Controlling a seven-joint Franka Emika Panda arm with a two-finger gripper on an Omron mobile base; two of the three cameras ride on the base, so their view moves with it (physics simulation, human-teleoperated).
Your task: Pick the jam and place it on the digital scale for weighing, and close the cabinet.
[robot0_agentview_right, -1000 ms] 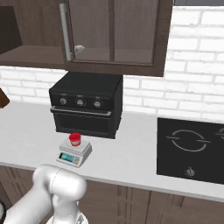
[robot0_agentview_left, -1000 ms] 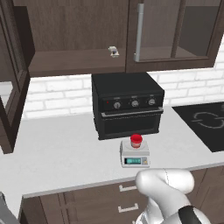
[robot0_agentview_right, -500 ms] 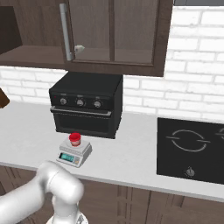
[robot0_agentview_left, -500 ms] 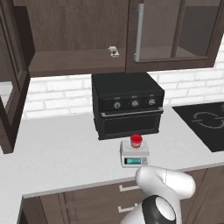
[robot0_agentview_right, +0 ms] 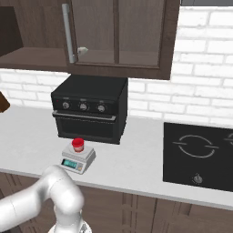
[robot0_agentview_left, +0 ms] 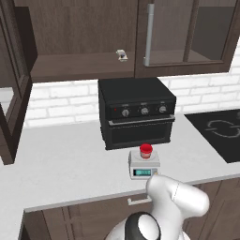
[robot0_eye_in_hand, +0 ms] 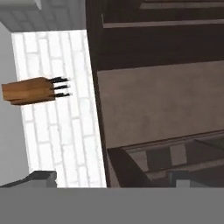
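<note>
The red jam [robot0_agentview_left: 146,150] [robot0_agentview_right: 78,144] stands on the round plate of the light-grey digital scale [robot0_agentview_left: 144,166] [robot0_agentview_right: 78,160], in front of the black oven. The dark brown cabinet [robot0_agentview_left: 84,42] [robot0_agentview_right: 118,36] hangs above, its left door [robot0_agentview_left: 14,93] swung open and its right door shut behind a silver handle [robot0_agentview_left: 149,33]. In the hand view my gripper [robot0_eye_in_hand: 111,179] is open with nothing between its fingertips [robot0_eye_in_hand: 41,177], facing the cabinet's brown shelf [robot0_eye_in_hand: 162,105]. The view is rolled sideways.
The black oven [robot0_agentview_left: 136,117] [robot0_agentview_right: 90,107] sits against the white brick wall. A small grey-white object [robot0_agentview_left: 122,55] [robot0_agentview_right: 82,50] lies on the open shelf. A black cooktop [robot0_agentview_right: 200,154] is set in the counter at right. A wooden knife block [robot0_eye_in_hand: 30,90] stands by the wall.
My white arm has shifted at the bottom of both base views. The jam has stayed on the scale, and the cabinet doors have not moved.
</note>
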